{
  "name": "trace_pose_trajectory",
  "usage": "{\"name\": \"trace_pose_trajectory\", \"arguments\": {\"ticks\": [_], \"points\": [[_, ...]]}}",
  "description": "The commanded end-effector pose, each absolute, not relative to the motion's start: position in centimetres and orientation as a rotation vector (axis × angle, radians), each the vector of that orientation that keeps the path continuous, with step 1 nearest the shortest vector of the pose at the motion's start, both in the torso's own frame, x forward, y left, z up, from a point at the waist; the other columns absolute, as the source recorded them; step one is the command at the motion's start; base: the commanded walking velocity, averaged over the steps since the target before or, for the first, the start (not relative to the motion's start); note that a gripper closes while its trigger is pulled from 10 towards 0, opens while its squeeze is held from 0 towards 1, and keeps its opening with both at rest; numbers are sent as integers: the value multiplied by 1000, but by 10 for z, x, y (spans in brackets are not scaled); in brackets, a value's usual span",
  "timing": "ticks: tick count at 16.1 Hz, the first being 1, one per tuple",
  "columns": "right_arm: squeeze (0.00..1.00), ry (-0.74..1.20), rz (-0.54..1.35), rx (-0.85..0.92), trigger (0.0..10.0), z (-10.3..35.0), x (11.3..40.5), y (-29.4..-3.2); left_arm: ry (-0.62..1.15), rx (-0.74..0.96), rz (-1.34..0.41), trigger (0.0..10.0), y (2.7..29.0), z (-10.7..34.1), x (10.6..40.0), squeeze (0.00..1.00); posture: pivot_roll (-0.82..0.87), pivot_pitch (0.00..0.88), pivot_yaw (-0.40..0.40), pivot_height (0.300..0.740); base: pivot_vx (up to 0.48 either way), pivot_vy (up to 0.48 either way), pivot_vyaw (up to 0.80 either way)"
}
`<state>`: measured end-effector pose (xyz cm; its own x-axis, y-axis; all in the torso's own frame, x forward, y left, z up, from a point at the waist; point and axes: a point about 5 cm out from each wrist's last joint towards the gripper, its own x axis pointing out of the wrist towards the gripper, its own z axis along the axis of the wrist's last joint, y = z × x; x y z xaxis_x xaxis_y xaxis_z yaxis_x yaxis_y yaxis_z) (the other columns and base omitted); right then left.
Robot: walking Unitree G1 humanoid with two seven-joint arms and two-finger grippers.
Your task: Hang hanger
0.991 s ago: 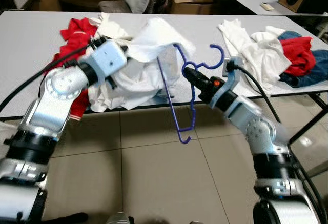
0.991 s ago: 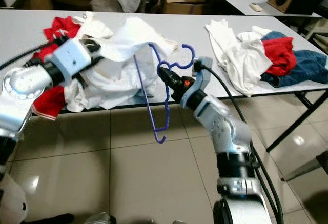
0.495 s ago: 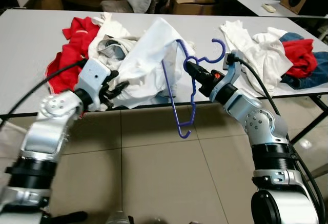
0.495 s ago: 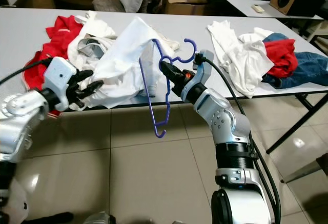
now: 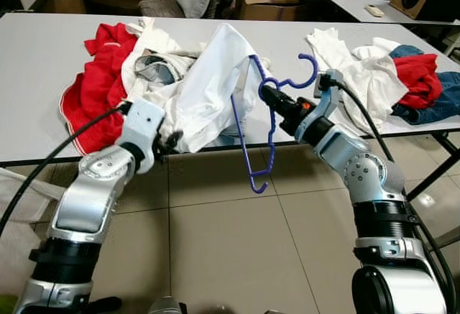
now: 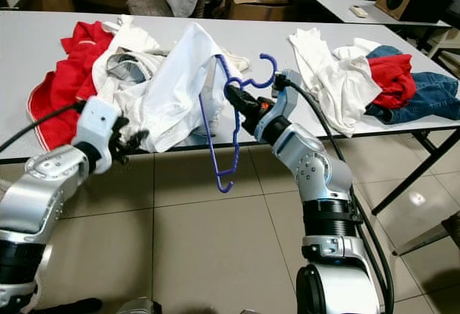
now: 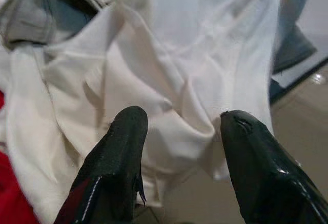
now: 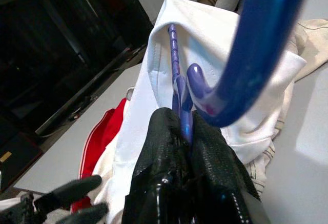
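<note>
A blue plastic hanger [image 5: 267,131] hangs at the table's front edge, one shoulder pushed into a white shirt [image 5: 208,91] that drapes from it over the table edge. My right gripper [image 5: 267,98] is shut on the hanger's neck just below the hook [image 8: 256,44]; the black fingers [image 8: 169,147] pinch the blue bar. My left gripper [image 5: 171,141] stands open at the shirt's lower hem, off the table's front. In the left wrist view its fingers [image 7: 123,147] spread wide before the white cloth [image 7: 174,80], with nothing held.
The grey table [image 5: 43,55] carries a red garment [image 5: 97,77] and white clothes on the left, and a heap of white, red and blue clothes [image 5: 402,77] on the right. Tiled floor [image 5: 215,256] lies below. Boxes and another table stand behind.
My left gripper has let go of the white shirt and come down to the table's front edge. The right gripper lifted the hanger slightly; the shirt hangs on it.
</note>
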<state>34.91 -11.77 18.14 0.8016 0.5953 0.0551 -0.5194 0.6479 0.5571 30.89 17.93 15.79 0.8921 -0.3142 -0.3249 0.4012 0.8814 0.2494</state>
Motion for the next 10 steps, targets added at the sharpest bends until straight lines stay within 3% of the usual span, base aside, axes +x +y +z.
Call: {"name": "trace_pose_trajectory", "arguments": {"ticks": [1,4,10], "points": [[0,124,623,603,10000,186,352,-121,283,320,-426,10000,171,158,306,0,-62,0,-83,740,0,0,0],[0,122,622,603,10000,186,351,-122,281,260,-469,10000,159,157,303,0,-62,0,-81,740,0,0,0],[0,116,623,606,10000,186,352,-121,349,324,-465,10000,153,129,307,0,-62,0,-76,740,0,0,0]]}}
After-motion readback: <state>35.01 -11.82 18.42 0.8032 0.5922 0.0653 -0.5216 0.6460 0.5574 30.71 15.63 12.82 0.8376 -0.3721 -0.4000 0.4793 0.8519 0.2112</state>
